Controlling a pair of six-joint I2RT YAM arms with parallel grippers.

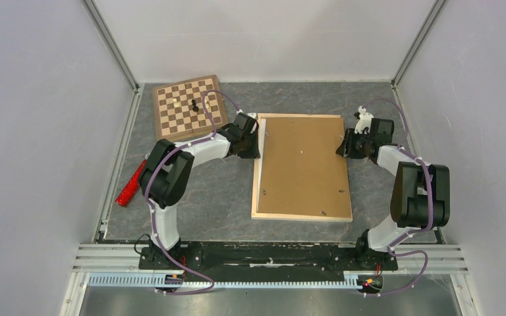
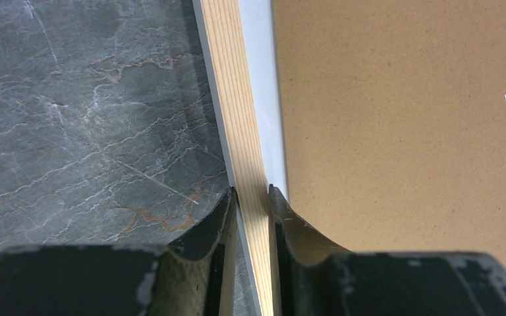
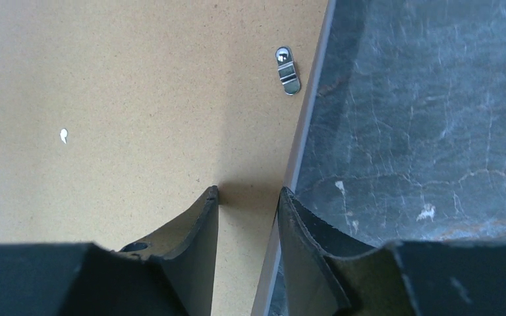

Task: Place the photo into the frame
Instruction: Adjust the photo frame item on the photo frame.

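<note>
The frame (image 1: pixel 302 216) lies flat mid-table, the brown backing board (image 1: pixel 303 164) filling it; the photo is hidden. Grey table (image 1: pixel 224 197) shows along its left, right and near bars. A chessboard (image 1: pixel 190 108) sits near its far-left corner. The left gripper (image 2: pixel 252 194) pinches its left bar. The right gripper (image 3: pixel 249 194) straddles its right edge, fingers apart.

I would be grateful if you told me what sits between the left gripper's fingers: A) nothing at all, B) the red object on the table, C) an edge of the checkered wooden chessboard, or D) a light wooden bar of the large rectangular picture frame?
D: in the left wrist view the left gripper has its fingers on either side of a light wooden bar of the large rectangular picture frame, beside the plain brown backing board.
</note>
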